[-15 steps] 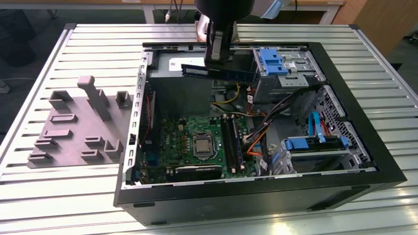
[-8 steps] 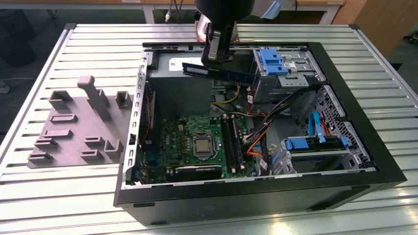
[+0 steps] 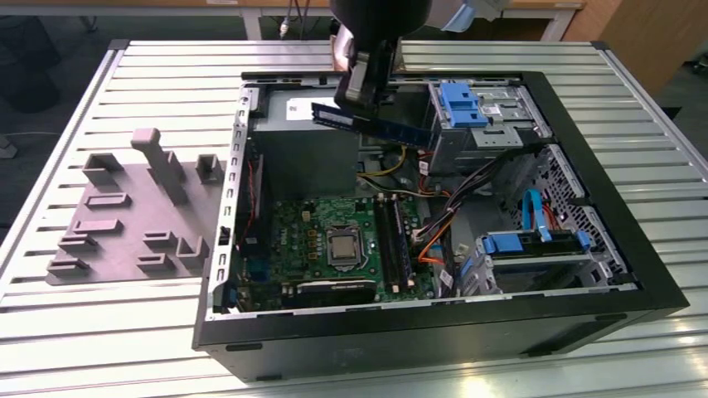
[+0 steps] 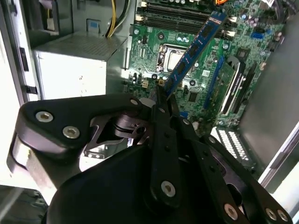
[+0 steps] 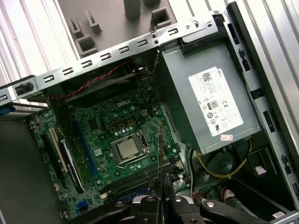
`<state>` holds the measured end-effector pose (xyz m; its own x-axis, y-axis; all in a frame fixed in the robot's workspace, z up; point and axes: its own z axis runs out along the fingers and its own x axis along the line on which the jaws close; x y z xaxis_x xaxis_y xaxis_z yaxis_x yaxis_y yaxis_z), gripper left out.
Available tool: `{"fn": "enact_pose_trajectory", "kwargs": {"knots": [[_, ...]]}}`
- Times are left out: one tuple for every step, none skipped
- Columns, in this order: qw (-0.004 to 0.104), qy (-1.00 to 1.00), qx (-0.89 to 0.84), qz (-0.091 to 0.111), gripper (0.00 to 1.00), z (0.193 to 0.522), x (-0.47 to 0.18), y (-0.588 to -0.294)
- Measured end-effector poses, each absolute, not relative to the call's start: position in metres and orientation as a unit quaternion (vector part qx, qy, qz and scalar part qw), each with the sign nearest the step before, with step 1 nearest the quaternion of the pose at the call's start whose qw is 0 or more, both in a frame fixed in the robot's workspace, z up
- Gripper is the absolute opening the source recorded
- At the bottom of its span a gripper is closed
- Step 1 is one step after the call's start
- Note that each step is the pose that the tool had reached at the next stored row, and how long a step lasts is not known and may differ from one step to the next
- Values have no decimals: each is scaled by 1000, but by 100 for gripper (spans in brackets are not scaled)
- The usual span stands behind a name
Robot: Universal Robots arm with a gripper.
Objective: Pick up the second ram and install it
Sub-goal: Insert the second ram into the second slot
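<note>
Clamps the second ram (image 4: 193, 51) near its middle in the gripper (image 4: 164, 99). Runs lengthwise out on both sides of the fingertips, hanging above the motherboard (image 4: 150, 43), well apart from the memory slots (image 4: 177, 17).

The hand (image 3: 360, 101) grips the second ram (image 3: 390, 130) over the case (image 3: 443, 323) on the tabletop (image 3: 166, 66); the motherboard (image 3: 298, 224) lies beneath the hand.

Exterior view: high, off-arm, angled down on whole open case (image 3: 443, 325); both wrist views: close, looking down into it past gripper (image 4: 164, 95) (image 5: 161, 201); all three share motherboard (image 3: 301, 230) (image 4: 154, 51) (image 5: 93, 140).
</note>
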<state>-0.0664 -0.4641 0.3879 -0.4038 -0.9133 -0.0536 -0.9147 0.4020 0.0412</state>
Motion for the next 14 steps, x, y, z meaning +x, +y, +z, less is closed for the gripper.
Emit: {"fn": "enact_pose_trajectory", "kwargs": {"knots": [[11,842,-539,32,14,388,-66,-464],[12,846,-532,32,14,388,-66,-464],[12,851,-524,32,14,388,-66,-464],[12,856,-516,31,14,388,-66,-464],[13,861,-508,31,14,388,-66,-464],[13,865,-501,31,14,387,-66,-464],[13,870,-493,31,14,387,-66,-464],[13,874,-485,31,14,387,-66,-464],[14,878,-477,31,14,387,-66,-464],[14,883,-468,30,14,387,-66,-464],[14,887,-460,30,14,387,-66,-464],[14,891,-452,30,14,387,-66,-464],[15,895,-444,30,14,387,-66,-464],[15,899,-436,30,14,387,-66,-464]]}}
